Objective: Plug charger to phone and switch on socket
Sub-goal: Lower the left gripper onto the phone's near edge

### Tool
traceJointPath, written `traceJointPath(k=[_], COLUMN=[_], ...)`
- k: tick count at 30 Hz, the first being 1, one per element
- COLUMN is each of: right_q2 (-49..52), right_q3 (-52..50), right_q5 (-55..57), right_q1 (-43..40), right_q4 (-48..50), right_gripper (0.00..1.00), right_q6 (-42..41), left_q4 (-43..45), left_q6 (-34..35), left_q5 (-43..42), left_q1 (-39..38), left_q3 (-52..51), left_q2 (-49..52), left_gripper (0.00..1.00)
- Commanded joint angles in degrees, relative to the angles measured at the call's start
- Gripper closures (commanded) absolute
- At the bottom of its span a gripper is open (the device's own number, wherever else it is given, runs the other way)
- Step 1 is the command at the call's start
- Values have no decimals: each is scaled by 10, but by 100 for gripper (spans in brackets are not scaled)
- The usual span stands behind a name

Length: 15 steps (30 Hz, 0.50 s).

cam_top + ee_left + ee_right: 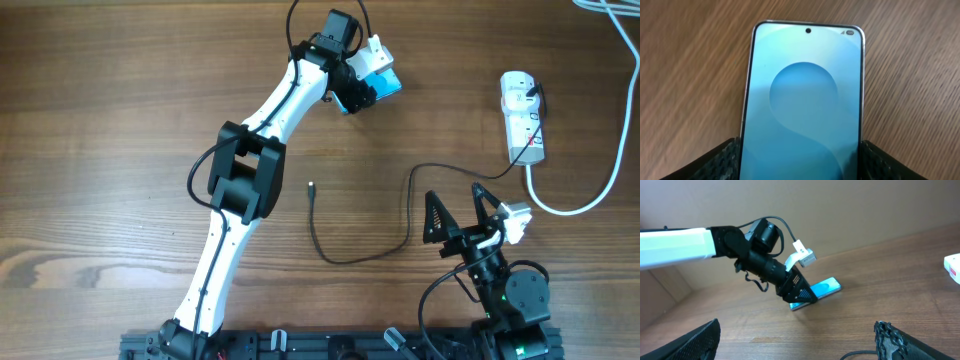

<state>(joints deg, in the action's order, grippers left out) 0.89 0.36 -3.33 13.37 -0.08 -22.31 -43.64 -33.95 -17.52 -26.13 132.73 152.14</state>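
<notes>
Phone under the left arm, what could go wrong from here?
The left gripper grips the phone only by its side edges near the middle, so it could pivot or slip if lifted. The charger loops just ahead of the open right gripper; a careless reach could snag it and drag its connector farther away.

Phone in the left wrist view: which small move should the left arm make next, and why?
Probably lift the phone slightly off the table, then carry it toward the charger connector. The left gripper seems closed on the phone's two long edges, and the connector lies free, well apart from the phone. The right gripper is open and empty.
</notes>
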Motion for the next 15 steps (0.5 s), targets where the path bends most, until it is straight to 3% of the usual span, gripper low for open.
traceJointPath(k=[1,15], right_q2=[-7,-7], right_q3=[-1,-1], right_q5=[6,6], right_q1=[2,2], right_q4=[1,1], right_gripper=[0,0], right_q6=[-3,-3], left_q4=[-60,-217], left_q6=[85,195], left_q5=[74,82], left_q1=[15,37], left_q3=[-28,-28], left_q2=[44,44], left_gripper=[25,25])
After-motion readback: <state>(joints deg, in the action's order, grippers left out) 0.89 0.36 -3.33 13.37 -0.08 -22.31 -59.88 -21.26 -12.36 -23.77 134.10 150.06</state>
